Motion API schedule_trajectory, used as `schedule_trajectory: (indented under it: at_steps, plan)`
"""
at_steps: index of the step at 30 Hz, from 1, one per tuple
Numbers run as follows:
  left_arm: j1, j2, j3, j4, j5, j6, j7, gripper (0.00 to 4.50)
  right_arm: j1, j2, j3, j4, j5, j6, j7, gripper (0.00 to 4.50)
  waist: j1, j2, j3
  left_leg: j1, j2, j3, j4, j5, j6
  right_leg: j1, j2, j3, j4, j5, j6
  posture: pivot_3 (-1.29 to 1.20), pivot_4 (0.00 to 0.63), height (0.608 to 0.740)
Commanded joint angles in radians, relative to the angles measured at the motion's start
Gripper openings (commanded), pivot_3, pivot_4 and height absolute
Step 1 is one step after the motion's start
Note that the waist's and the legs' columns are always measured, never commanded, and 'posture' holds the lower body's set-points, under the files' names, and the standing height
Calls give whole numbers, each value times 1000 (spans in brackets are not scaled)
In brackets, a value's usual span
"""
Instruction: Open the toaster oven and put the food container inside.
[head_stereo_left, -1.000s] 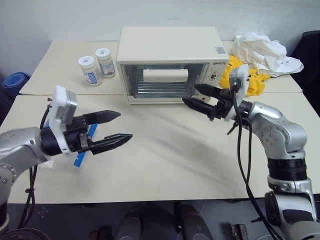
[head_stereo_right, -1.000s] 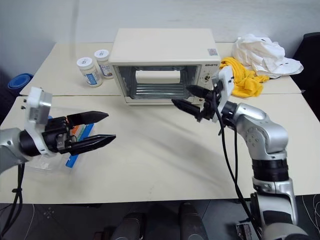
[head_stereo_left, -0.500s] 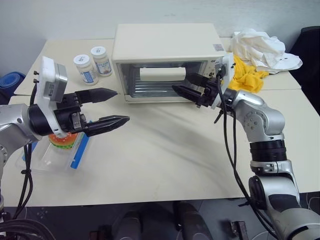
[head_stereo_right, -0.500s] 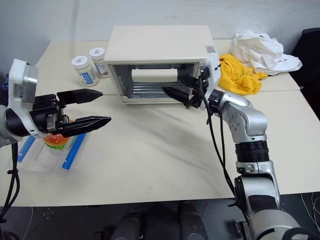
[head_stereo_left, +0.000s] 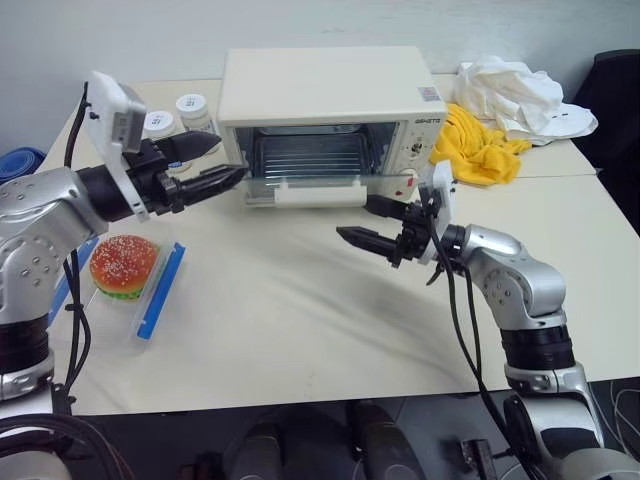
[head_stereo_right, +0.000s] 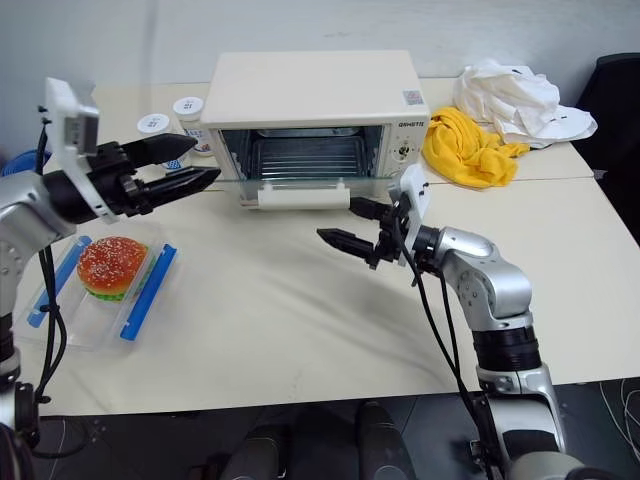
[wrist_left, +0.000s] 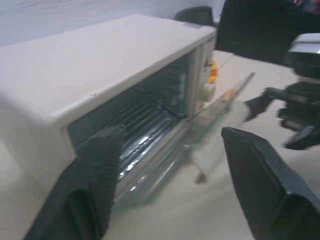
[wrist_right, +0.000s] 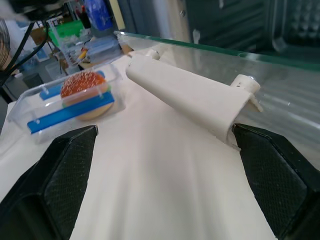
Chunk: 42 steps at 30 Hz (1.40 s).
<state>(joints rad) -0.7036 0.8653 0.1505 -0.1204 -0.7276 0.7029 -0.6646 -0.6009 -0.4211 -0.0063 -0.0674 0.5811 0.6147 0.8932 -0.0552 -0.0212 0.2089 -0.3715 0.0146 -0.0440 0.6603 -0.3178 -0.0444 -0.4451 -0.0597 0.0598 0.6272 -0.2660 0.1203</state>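
The cream-white toaster oven (head_stereo_left: 330, 80) stands at the back of the table. Its glass door is partly open, tilted outward, with the white bar handle (head_stereo_left: 318, 193) at the front and the wire rack (head_stereo_left: 308, 158) in sight. My right gripper (head_stereo_left: 354, 217) is open just in front of the handle's right end and holds nothing. In the right wrist view the handle (wrist_right: 190, 100) lies a little past the fingertips. My left gripper (head_stereo_left: 230, 157) is open and empty, level beside the oven's left front corner. The food container (head_stereo_left: 150, 300), clear with blue clips and a toy burger (head_stereo_left: 123, 265) in it, rests on the table's left side below my left arm.
Two white jars (head_stereo_left: 190, 104) stand left of the oven, partly behind my left gripper. A yellow cloth (head_stereo_left: 475, 145) and a white cloth (head_stereo_left: 520, 88) lie right of the oven. Bare tabletop (head_stereo_left: 290, 310) stretches in front of the open door.
The oven door has swung down from shut to partly open. My right gripper drew back and down with the handle. My left gripper rose and went forward to the oven's left corner, its fingers closer together.
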Motion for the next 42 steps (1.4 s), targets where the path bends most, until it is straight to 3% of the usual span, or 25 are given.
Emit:
schedule_trajectory:
  at_steps: [1,7,8,15,18,26,31,37,40,42]
  plan:
    - [-98,-36,-53,79,92,-63,-30,2087,4,-5,1,-106,35,0,15,4500,2,0,0,0,0,0,0,0,0,0,0,0,0,0,0,0,150,740]
    - [-214,-84,-194,244,278,-195,-145,160,22,-6,7,-121,22,-2,5,4500,0,0,0,-1,0,0,0,0,0,0,0,0,0,0,1,0,150,740]
    - [-221,-86,-217,266,310,-225,-170,51,24,-5,7,-121,19,-5,2,4500,-1,0,0,0,0,0,0,0,0,0,0,0,0,0,1,0,150,740]
    - [-242,-98,-300,355,441,-303,-300,51,58,-12,-21,-159,17,-5,-48,4500,1,0,0,-1,0,0,2,0,0,0,0,0,1,0,1,0,150,740]
    - [-230,-102,-301,343,463,-315,-334,51,150,-89,-53,-243,20,23,-46,4500,8,0,0,-1,0,0,2,0,0,0,0,0,1,0,1,0,150,740]
    - [-153,-95,-315,276,495,-310,-404,51,426,-333,-301,-473,264,158,35,4500,28,0,0,-3,-1,0,5,-1,2,1,-1,0,-2,1,2,0,150,740]
    - [-70,-96,-390,203,580,-330,-416,51,400,-373,-379,-489,379,199,-14,4500,25,0,0,3,-1,0,5,0,4,5,1,2,0,1,2,0,150,740]
    - [-10,-94,-434,166,699,-341,-359,51,353,-379,-359,-491,432,198,-37,4500,30,0,0,1,-1,-2,5,0,4,4,1,2,-1,1,2,0,150,740]
    - [22,-87,-383,85,677,-267,-338,51,324,-383,-338,-485,444,196,-25,4500,29,0,0,1,-1,-1,5,0,4,4,0,2,-1,1,2,0,150,740]
    - [70,-69,-266,-51,566,-108,-337,51,285,-382,-311,-462,450,196,-8,4500,24,0,0,1,-1,-1,5,0,4,4,0,2,-1,1,2,0,150,740]
